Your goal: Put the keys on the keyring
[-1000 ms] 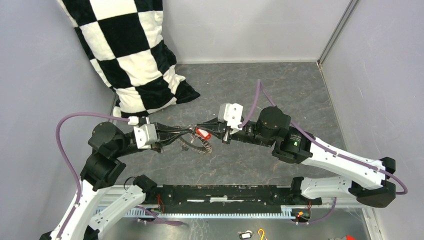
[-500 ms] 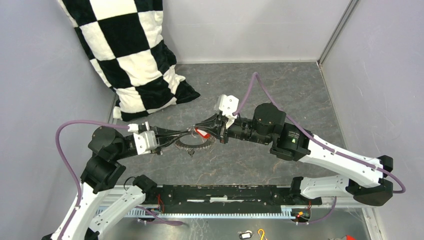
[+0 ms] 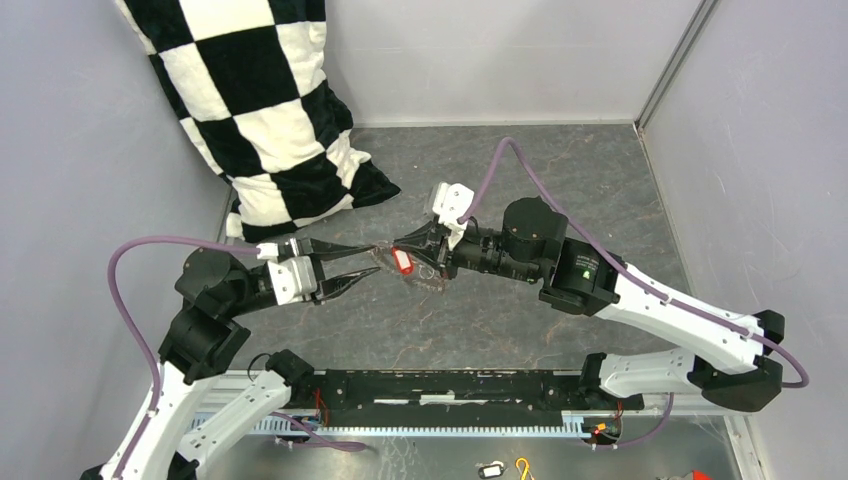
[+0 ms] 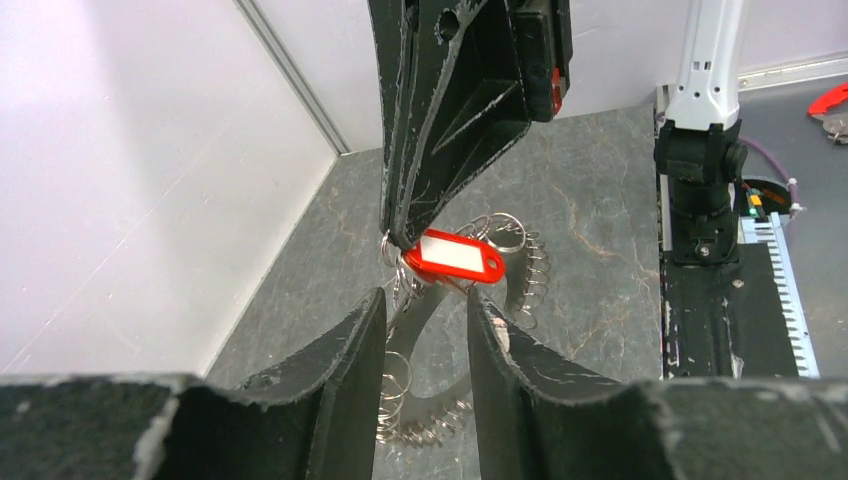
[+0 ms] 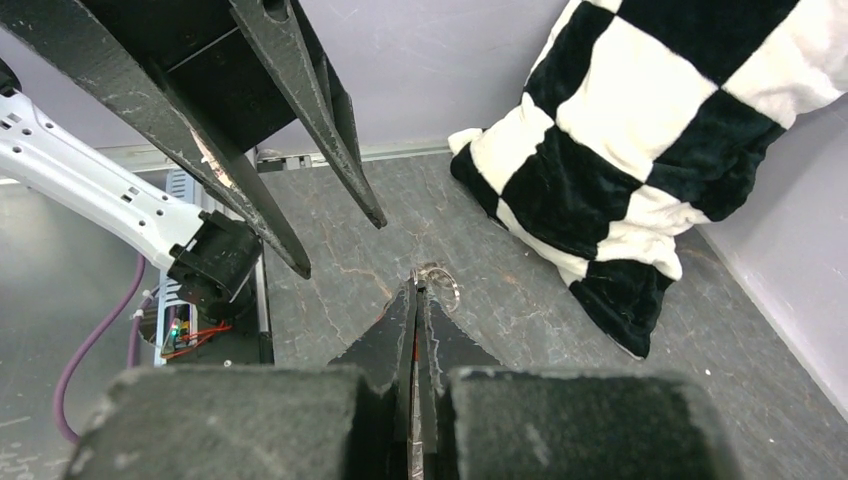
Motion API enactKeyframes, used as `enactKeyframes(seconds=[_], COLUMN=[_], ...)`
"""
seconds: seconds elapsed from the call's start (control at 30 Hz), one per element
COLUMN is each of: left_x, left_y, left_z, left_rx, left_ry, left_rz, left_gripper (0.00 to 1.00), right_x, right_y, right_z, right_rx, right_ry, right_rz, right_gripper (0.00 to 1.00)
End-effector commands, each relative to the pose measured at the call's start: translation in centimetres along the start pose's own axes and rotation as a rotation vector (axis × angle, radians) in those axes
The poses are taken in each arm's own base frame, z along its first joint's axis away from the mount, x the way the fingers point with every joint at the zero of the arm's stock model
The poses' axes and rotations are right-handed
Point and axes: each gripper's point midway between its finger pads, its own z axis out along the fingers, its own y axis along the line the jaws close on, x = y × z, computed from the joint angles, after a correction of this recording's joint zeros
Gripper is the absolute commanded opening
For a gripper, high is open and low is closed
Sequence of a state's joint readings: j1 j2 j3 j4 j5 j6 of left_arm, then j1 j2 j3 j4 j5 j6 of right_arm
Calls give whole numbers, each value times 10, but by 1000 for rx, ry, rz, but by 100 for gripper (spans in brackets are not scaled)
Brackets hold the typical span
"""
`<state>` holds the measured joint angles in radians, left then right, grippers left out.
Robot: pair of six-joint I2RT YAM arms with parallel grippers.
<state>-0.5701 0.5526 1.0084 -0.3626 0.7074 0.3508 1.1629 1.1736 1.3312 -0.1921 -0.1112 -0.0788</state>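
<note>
Above the tabletop [image 3: 560, 180], the right gripper [image 3: 398, 248] pinches shut on the keyring [image 4: 520, 280], which hangs in mid-air with a red tag [image 4: 455, 258] just below the fingertips. The left gripper [image 4: 425, 300] stands partly open, its fingers flanking the hoop. Whether the tag is threaded on the ring is unclear.

Dark grey table [image 3: 560, 160] with a stone look, big black and white checked pillow [image 3: 255, 110] lying on its far left corner
</note>
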Motion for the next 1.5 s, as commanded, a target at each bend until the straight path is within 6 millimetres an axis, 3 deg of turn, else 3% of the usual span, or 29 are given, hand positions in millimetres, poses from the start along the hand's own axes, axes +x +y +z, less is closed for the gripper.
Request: enactKeyframes(seconds=[0.0, 0.3, 0.53, 0.8, 1.07, 1.47], left_x=[-10, 7, 9, 1, 12, 6], left_y=[6, 13, 19, -5, 14, 12], left_z=[5, 15, 11, 4, 7, 12], left_rx=[-4, 3, -36, 93, 6, 15], left_ry=[5, 80, 90, 64, 126, 96], left_rz=[-56, -122, -69, 10, -5, -92], left_gripper=[43, 38, 37, 37, 26, 35], right_x=[-45, -49, -50, -54, -56, -56], right_y=[-8, -6, -2, 1, 6, 9], right_z=[-4, -2, -1, -2, -2, 1], right_rx=[24, 5, -16, -38, -62, -78], right_ry=[-105, -106, -109, -120, -135, -135], right_rz=[-37, -50, -57, -61, -52, -46], right_gripper=[1, 1, 1, 1, 1, 1])
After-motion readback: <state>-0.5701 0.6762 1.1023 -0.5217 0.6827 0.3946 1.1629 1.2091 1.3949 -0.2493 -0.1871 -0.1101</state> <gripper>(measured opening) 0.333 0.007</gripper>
